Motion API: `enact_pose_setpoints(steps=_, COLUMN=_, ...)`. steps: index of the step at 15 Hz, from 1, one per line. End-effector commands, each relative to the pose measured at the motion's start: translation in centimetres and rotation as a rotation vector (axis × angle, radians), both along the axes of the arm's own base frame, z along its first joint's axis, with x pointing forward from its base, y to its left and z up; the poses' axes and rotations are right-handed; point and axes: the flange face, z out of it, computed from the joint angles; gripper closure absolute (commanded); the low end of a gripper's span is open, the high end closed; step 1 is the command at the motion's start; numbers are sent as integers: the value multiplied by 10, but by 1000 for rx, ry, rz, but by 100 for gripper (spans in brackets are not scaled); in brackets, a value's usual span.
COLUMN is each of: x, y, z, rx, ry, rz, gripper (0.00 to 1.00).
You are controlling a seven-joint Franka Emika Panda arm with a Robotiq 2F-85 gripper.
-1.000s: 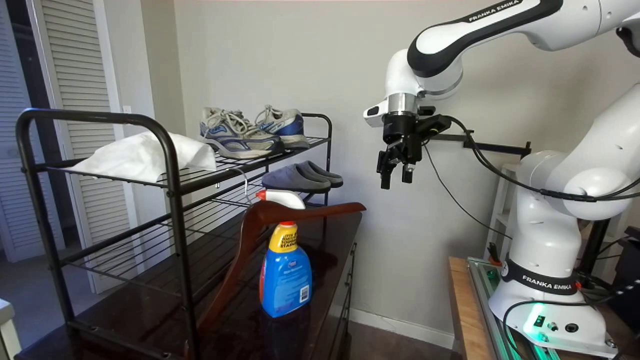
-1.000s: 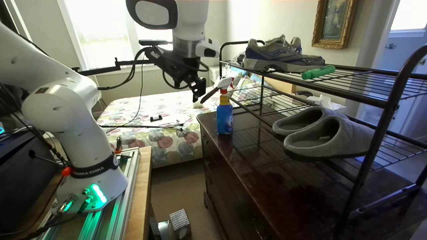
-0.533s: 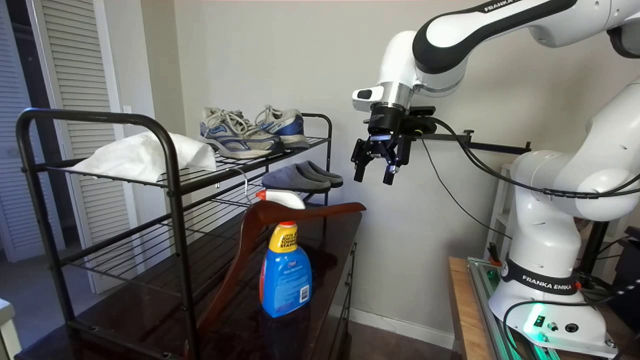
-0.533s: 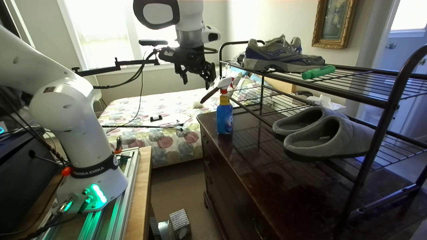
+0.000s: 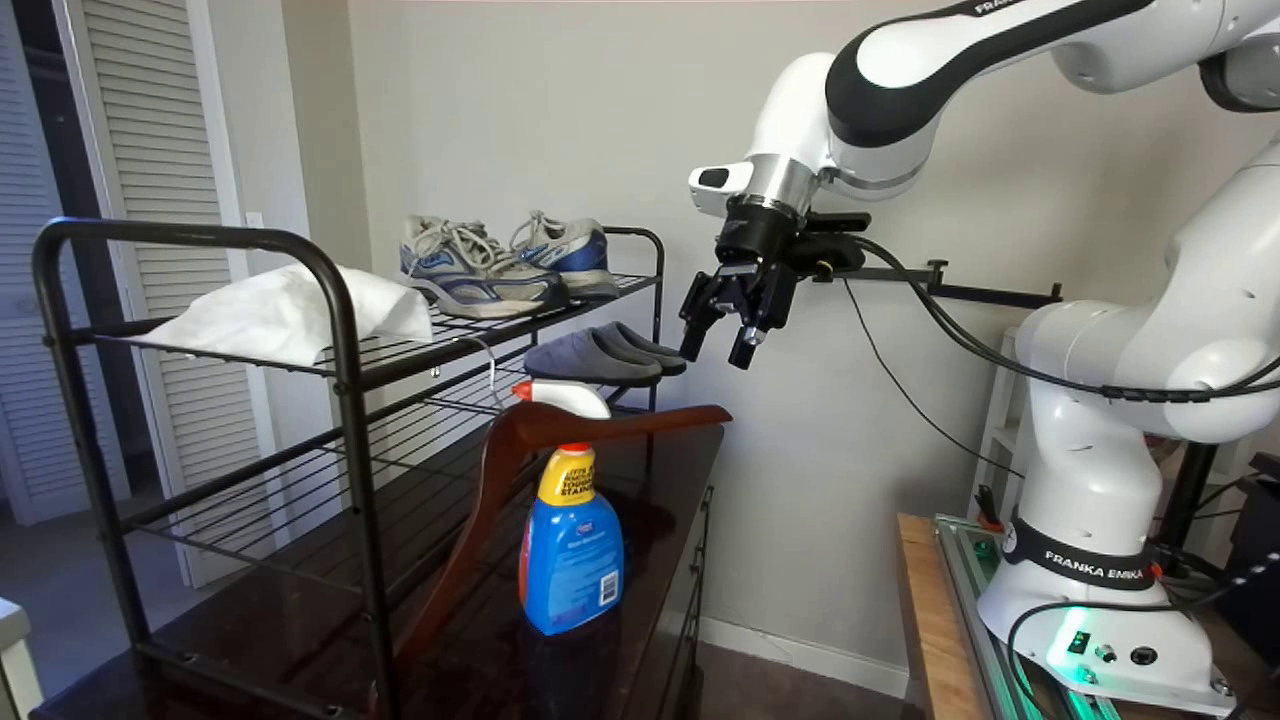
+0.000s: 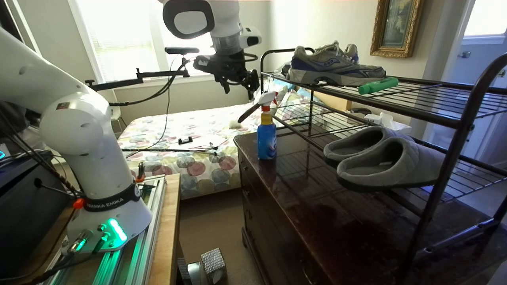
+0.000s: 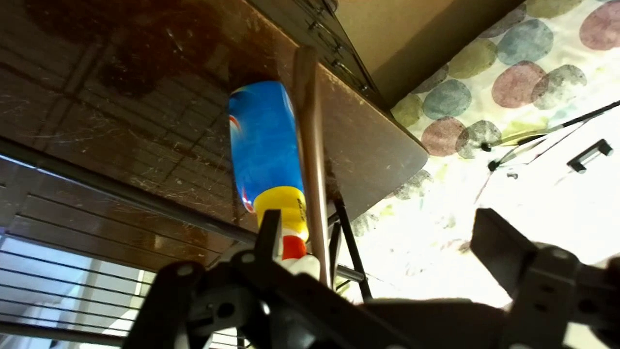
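My gripper (image 5: 716, 355) is open and empty in the air, with a wide gap between its fingers in the wrist view (image 7: 378, 218). In an exterior view it (image 6: 239, 94) hangs above and beside the spray bottle. A brown wooden hanger (image 5: 560, 425) hangs by its metal hook from the rack; in the wrist view the hanger (image 7: 312, 145) appears edge-on, just inside one finger. A blue spray bottle (image 5: 575, 565) with a yellow neck stands upright on the dresser behind the hanger. In the wrist view one fingertip overlaps the bottle's neck (image 7: 283, 206); I see no contact.
A black wire rack (image 5: 345, 400) stands on the dark dresser (image 6: 277, 190). Sneakers (image 5: 480, 275), a white cloth (image 5: 290, 315) and a green tube (image 6: 378, 85) lie on its top shelf. Grey slippers (image 6: 390, 162) sit on the lower shelf. A bed (image 6: 198, 134) stands beyond the dresser.
My gripper has moved toward the rack and hanger, and the wrist has turned and tilted, so both fingers show apart. The hanger, bottle and shoes have not moved.
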Motion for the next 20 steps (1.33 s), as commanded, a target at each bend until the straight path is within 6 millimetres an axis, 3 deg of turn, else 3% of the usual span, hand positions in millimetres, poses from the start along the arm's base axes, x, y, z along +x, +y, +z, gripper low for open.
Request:
enact_pose_setpoints(steps=1, x=-1, y=8, z=-1, rx=6, ry=10, rz=3, gripper=0)
enact_pose_setpoints(steps=4, x=-2, y=15, z=-2, rx=12, ry=19, rz=3, gripper=0)
enact_pose_setpoints(steps=12, x=22, y=68, z=-16, rx=39, ry=-71, rz=-364, gripper=0)
enact_pose_setpoints(steps=20, x=47, y=95, z=-35, rx=67, ry=-220, rz=-423, gripper=2)
